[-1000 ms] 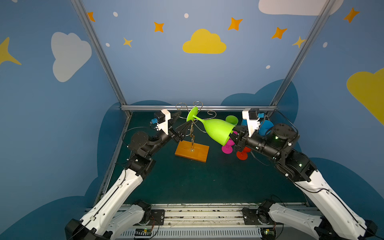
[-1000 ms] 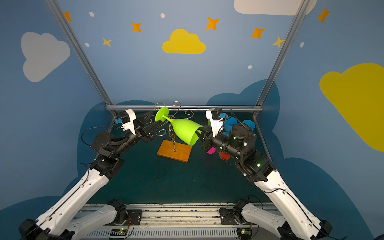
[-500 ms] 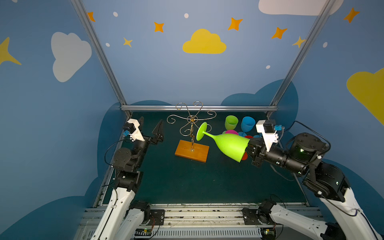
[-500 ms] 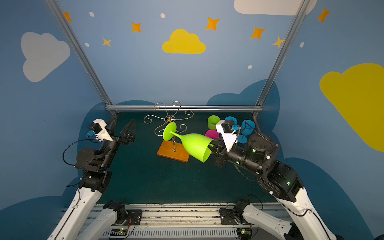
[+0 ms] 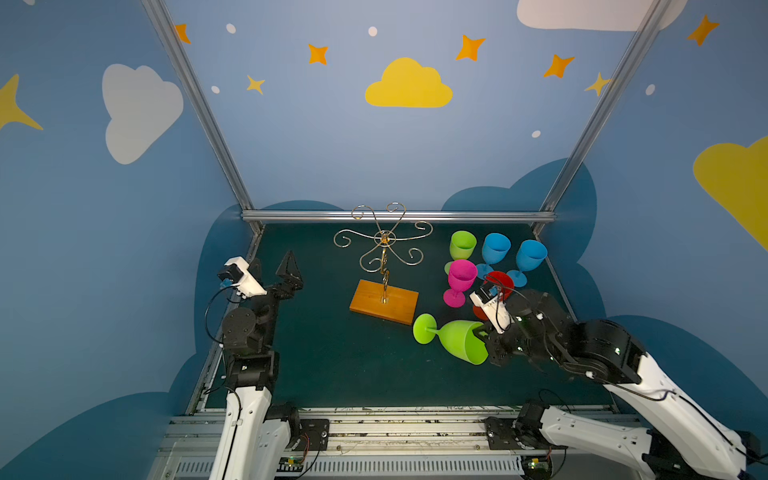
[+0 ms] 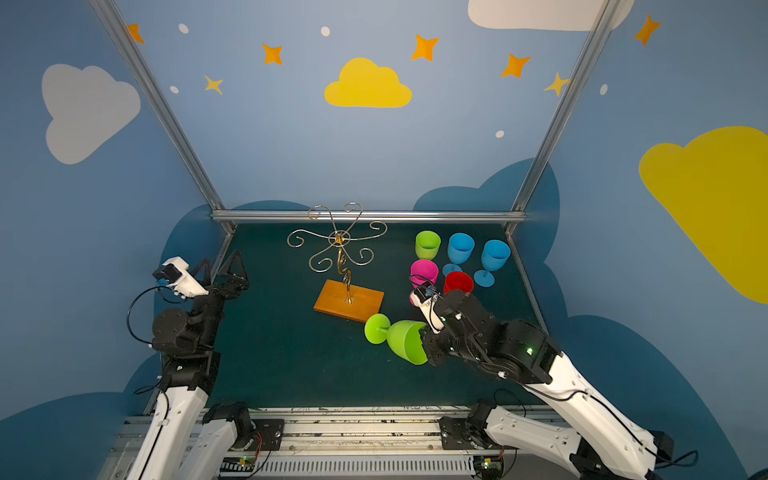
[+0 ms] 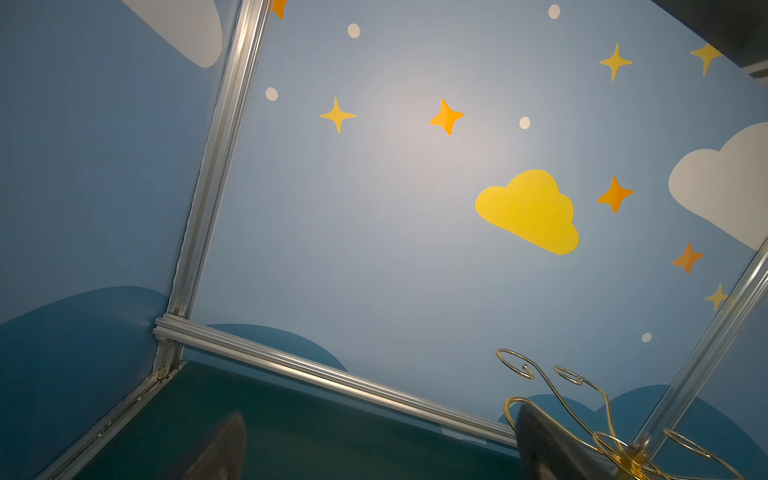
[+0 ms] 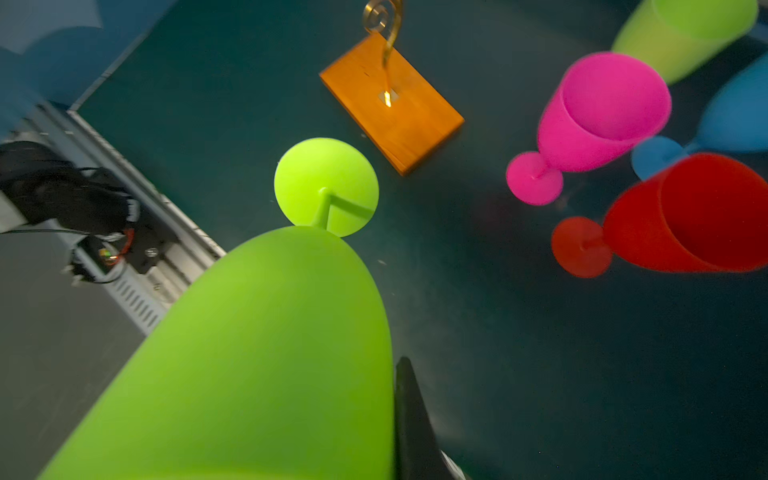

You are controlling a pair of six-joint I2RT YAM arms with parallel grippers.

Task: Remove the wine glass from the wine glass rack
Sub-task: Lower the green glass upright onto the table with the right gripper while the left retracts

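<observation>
A: How many glasses do you count?

B: Six; two green, two blue glasses [image 5: 495, 248], one pink glass [image 5: 461, 276] and one red glass [image 5: 500, 283]; five stand upright in a cluster right of centre, against the back right corner of the mat [image 5: 332, 361]

A: And the sixth?

B: That is the wine glass [image 5: 455, 337], green, lying on its side just below and right of centre in both top views; its foot points left and sits close to the near right corner of the wooden base [image 5: 384, 302]; whether it touches the mat I cannot tell

A: The wine glass rack [image 5: 384, 249]?

B: One rack at centre, six curled arms, each of them bare

A: The arms?

B: Two; the right arm [image 5: 598, 353] reaches low from the lower right toward centre, forearm nearly level, and the right gripper [image 5: 484, 337] is clamped on the wine glass at its rim; one finger [image 8: 415, 424] lies along the outside of the bowl; the left arm [image 5: 249, 332] stands folded at the left edge of the mat, wrist tipped up toward the back wall; the left gripper [image 6: 220, 270] is spread wide and holds nothing
</observation>
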